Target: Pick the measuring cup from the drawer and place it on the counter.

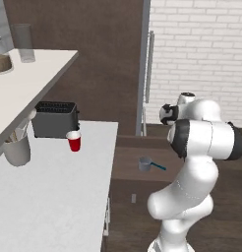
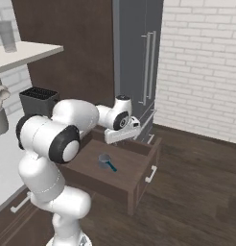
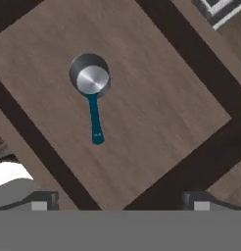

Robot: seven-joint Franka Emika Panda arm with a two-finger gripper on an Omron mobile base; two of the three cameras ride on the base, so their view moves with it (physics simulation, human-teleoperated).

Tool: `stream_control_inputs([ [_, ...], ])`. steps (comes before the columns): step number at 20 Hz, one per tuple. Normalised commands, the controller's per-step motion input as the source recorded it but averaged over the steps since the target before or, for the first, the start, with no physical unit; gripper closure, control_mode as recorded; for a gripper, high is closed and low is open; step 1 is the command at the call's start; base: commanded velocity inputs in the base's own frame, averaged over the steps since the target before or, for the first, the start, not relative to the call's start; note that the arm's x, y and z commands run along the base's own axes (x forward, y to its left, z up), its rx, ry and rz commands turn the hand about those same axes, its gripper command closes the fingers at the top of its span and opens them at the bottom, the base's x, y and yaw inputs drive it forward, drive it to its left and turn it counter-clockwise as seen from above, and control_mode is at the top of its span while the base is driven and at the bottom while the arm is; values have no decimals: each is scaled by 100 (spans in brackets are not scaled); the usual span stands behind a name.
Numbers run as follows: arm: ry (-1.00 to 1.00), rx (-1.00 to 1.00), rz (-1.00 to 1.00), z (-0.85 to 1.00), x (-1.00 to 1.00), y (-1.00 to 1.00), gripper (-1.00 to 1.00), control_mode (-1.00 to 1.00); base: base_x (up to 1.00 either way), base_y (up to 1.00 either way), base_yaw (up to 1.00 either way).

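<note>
The measuring cup (image 3: 90, 77), small grey metal with a teal handle (image 3: 95, 120), stands upright on the floor of the open dark brown drawer (image 3: 161, 108). It sits near the drawer's middle in the base views (image 1: 145, 164) (image 2: 105, 159). My gripper (image 3: 120, 203) hangs above the drawer, open, its fingertips (image 3: 41, 201) spread wide with nothing between them. From the right base view the hand (image 2: 122, 134) is over the drawer's back part, well above the cup. The light counter (image 1: 54, 197) lies left of the drawer (image 1: 128, 170).
On the counter stand a red cup (image 1: 74, 141), a dark toaster (image 1: 55, 119) and a grey utensil holder (image 1: 16, 149). A pale shelf (image 1: 29, 78) carries a glass jar (image 1: 23, 43). A tall grey cabinet (image 2: 139, 57) rises behind the drawer, whose front panel (image 2: 145, 178) juts over the floor.
</note>
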Motion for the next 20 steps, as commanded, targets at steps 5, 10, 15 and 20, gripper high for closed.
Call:
stream_control_inputs([
  [5,0,0,63,-38,2,100,-100,-100,0,0,0],
  [10,-4,0,20,-22,29,27,-100,-100,0,0,0],
  [15,1,0,0,-42,25,0,-100,-100,0,0,0],
  [20,1,0,0,-43,21,0,-100,-100,0,0,0],
])
